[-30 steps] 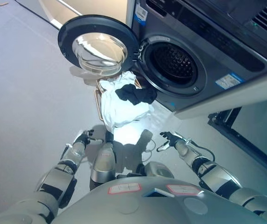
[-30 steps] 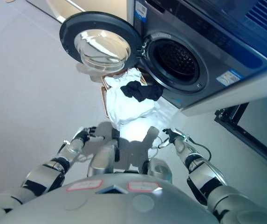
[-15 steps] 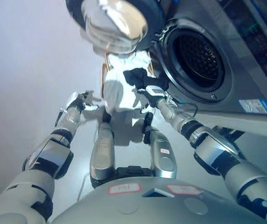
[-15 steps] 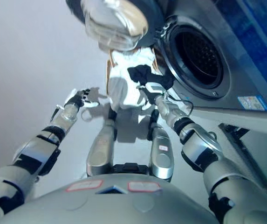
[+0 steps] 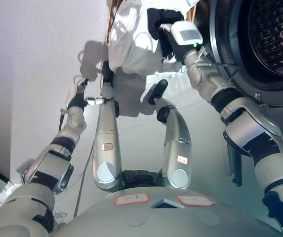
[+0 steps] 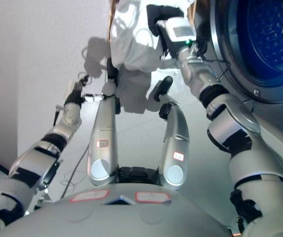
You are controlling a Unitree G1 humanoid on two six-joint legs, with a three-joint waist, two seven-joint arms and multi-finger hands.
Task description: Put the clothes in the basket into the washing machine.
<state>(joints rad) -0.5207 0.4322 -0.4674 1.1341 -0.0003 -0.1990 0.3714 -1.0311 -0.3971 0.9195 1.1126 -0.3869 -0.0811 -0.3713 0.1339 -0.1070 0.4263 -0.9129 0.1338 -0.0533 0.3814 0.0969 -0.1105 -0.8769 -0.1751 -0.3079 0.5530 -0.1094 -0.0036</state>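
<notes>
The basket point(image 5: 110, 15) stands on the floor at the top of the view, only its brown rim showing. It is heaped with white clothes point(image 5: 129, 47), and a black garment point(image 5: 156, 17) lies on top. My right hand point(image 5: 167, 45) reaches onto the black garment; its fingers are hidden among the dark cloth and behind my wrist. My left hand point(image 5: 77, 96) hovers low over the floor, left of the basket and apart from it, open with a white-tipped finger stretched out. The washing machine's open drum point(image 5: 274, 39) is at the upper right.
The drum's grey front ring point(image 5: 220, 49) stands close beside my right forearm. Pale floor point(image 5: 42, 59) stretches to the left of the basket. The open door is out of view.
The camera has tipped forward and closer, so the whole scene slid up. My right hand has stretched further onto the black garment. My left hand stays left of the basket.
</notes>
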